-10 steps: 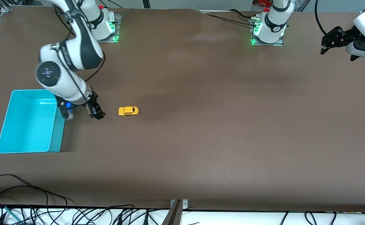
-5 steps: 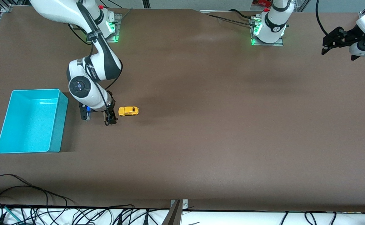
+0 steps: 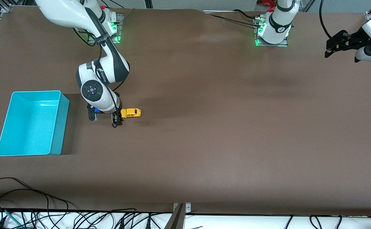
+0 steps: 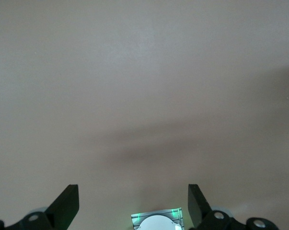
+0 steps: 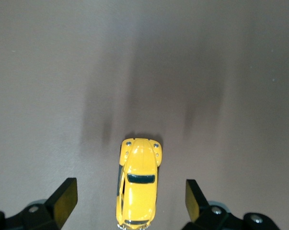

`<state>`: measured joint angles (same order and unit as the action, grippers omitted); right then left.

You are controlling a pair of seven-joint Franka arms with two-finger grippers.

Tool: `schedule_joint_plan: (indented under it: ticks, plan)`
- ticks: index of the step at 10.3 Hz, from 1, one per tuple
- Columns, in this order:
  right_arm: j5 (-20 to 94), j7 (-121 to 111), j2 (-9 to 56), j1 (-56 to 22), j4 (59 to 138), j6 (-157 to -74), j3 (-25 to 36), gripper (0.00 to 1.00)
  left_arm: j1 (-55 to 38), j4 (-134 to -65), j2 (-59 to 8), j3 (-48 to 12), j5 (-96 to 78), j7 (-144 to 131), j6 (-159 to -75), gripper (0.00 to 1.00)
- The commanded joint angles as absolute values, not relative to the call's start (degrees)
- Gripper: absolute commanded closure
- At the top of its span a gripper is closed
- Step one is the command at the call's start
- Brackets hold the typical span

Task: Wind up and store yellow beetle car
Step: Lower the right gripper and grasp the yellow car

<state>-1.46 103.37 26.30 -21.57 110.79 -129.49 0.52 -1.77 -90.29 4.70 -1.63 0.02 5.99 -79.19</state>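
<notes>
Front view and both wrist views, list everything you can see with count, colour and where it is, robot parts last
small yellow beetle-shaped toy car: one, bright yellow with dark windows, on the table, beside the bin and nearer the middle of the table.
rectangular turquoise plastic bin: one, turquoise, at the right arm's end of the table, nothing visible inside.
brown table: one, matte brown, carrying car and bin.
loose black cables: several, black, along the table edge nearest the front camera.
right gripper: one, black fingers, open, low over the table with the car still below its fingers.
left gripper: one, black, open, raised over the left arm's end of the table, waiting.
</notes>
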Motion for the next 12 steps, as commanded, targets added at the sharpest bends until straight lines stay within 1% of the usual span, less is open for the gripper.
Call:
schedule_joint_plan:
  ticks: [1,6,7,9,11,12]
  plan:
    - [-2.7,107.2,28.6,-23.0,110.0,-131.0,0.9,0.0,-1.9,-88.1,3.5,-2.1,-0.1,5.1,-77.6,0.0]
    - [-2.3,108.6,31.1,-24.5,110.2,-134.0,0.8,0.0,-1.9,-88.0,3.5,-2.0,-0.6,5.7,-77.6,0.0]
    - [-2.4,108.5,31.7,-24.7,110.2,-134.0,0.8,0.04,-1.8,-88.0,3.5,-2.0,-0.6,5.7,-77.6,0.0]
    - [-2.3,108.5,31.7,-24.6,110.1,-134.0,0.8,0.32,-1.8,-88.0,3.5,-2.0,-0.7,5.7,-77.7,0.0]
    - [-2.0,108.6,31.7,-24.6,110.1,-134.0,0.8,0.71,-1.8,-88.0,3.4,-2.0,-0.7,5.7,-77.8,0.0]
    - [-2.0,108.6,31.7,-24.6,110.0,-133.9,0.8,0.79,-1.8,-88.0,3.3,-2.0,-0.7,5.7,-77.9,0.0]
